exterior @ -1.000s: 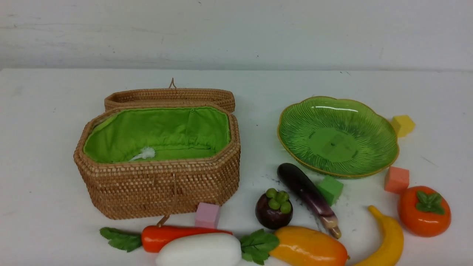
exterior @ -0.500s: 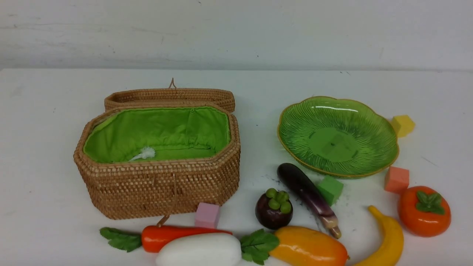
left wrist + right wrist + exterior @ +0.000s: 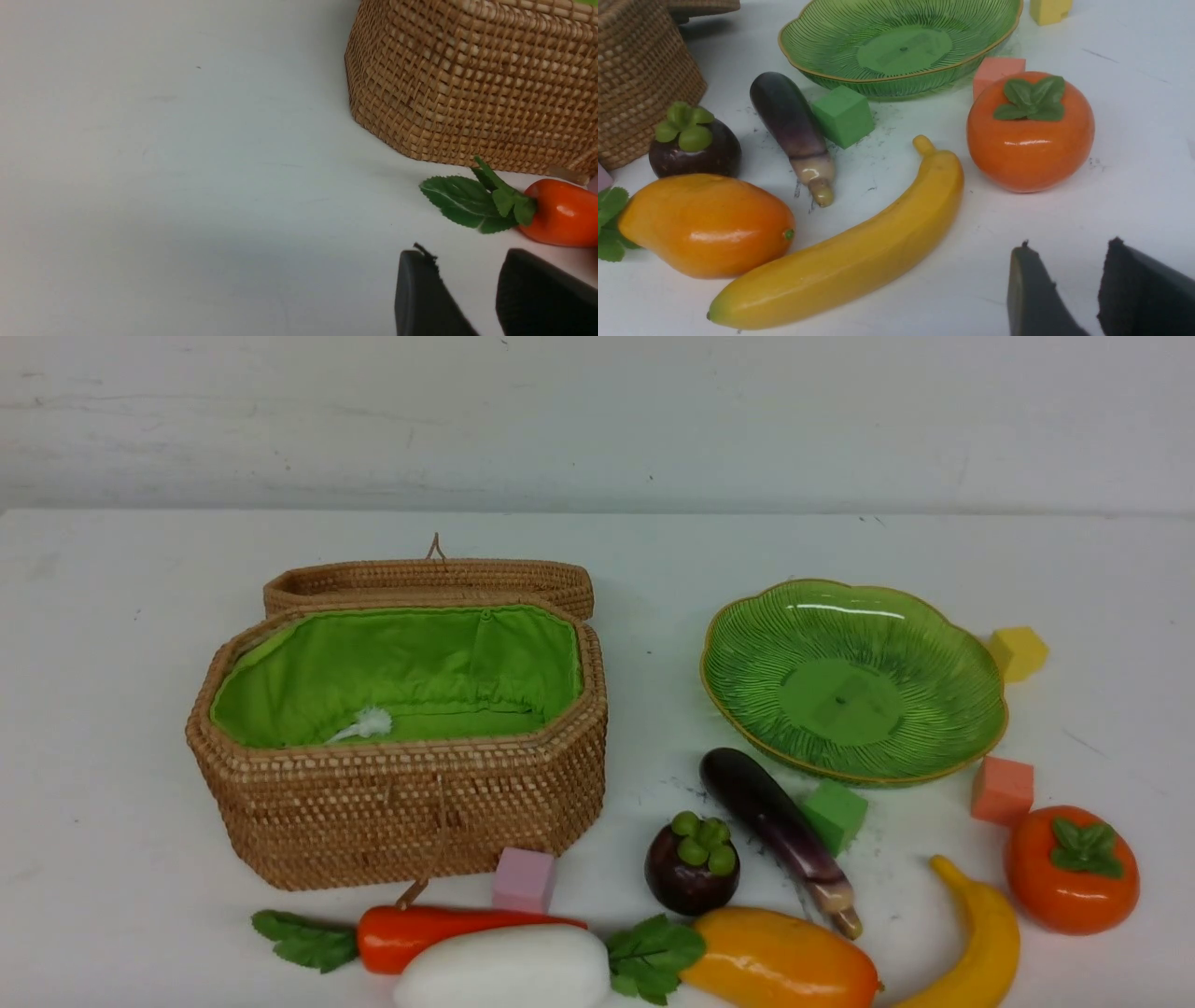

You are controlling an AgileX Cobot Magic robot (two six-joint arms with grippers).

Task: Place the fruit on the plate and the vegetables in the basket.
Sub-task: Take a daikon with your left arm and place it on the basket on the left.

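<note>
The wicker basket (image 3: pixel 401 803) stands open at the left with nothing in its green lining. The green plate (image 3: pixel 851 681) is bare at the right. In front lie the carrot (image 3: pixel 448 933), white radish (image 3: pixel 504 971), mango-like fruit (image 3: pixel 780 961), mangosteen (image 3: pixel 693 864), eggplant (image 3: pixel 780 826), banana (image 3: pixel 980 943) and persimmon (image 3: pixel 1072 868). My left gripper (image 3: pixel 467 261) is open and empty, hovering near the carrot's leaves (image 3: pixel 467 200). My right gripper (image 3: pixel 1069 256) is open and empty, near the banana (image 3: pixel 859 252) and persimmon (image 3: pixel 1029 135). Neither gripper shows in the front view.
Small foam cubes sit among the toys: pink (image 3: pixel 525 879) by the basket, green (image 3: pixel 834 815) against the eggplant, orange (image 3: pixel 1002 791) and yellow (image 3: pixel 1018 653) by the plate. The basket's lid (image 3: pixel 429 581) lies open behind it.
</note>
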